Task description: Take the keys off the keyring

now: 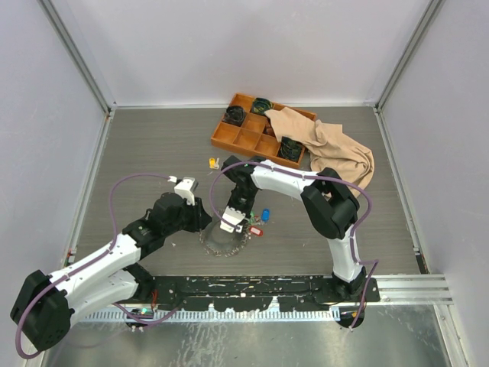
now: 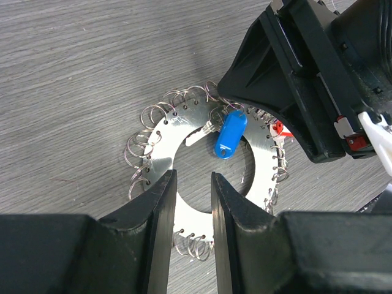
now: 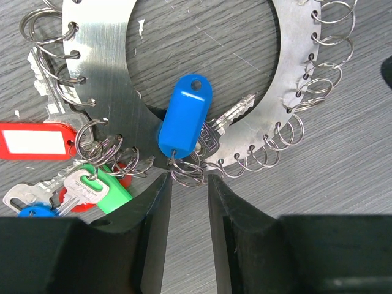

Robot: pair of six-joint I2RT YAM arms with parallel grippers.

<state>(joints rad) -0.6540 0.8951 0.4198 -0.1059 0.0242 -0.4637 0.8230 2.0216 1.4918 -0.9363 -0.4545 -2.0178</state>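
The keyring is a flat silver ring plate [image 1: 221, 245] [image 2: 184, 128] [image 3: 104, 67] lying on the table, its rim lined with many small split rings. A silver key with a blue tag [image 3: 184, 119] [image 2: 231, 135] lies over the plate's hole. Keys with red [image 3: 30, 139] and green [image 3: 107, 190] tags cluster at the rim. My right gripper [image 3: 188, 177] [image 1: 233, 223] is open, its tips at the blue-tagged key's split ring [image 3: 190, 171]. My left gripper [image 2: 192, 177] [image 1: 200, 222] is narrowly open, its tips over the plate's near band.
An orange compartment tray [image 1: 244, 138] stands at the back, partly covered by a beige cloth [image 1: 336, 149]. A small yellow-tagged item [image 1: 213, 162] lies behind the arms. A black rail [image 1: 306, 287] runs along the front edge.
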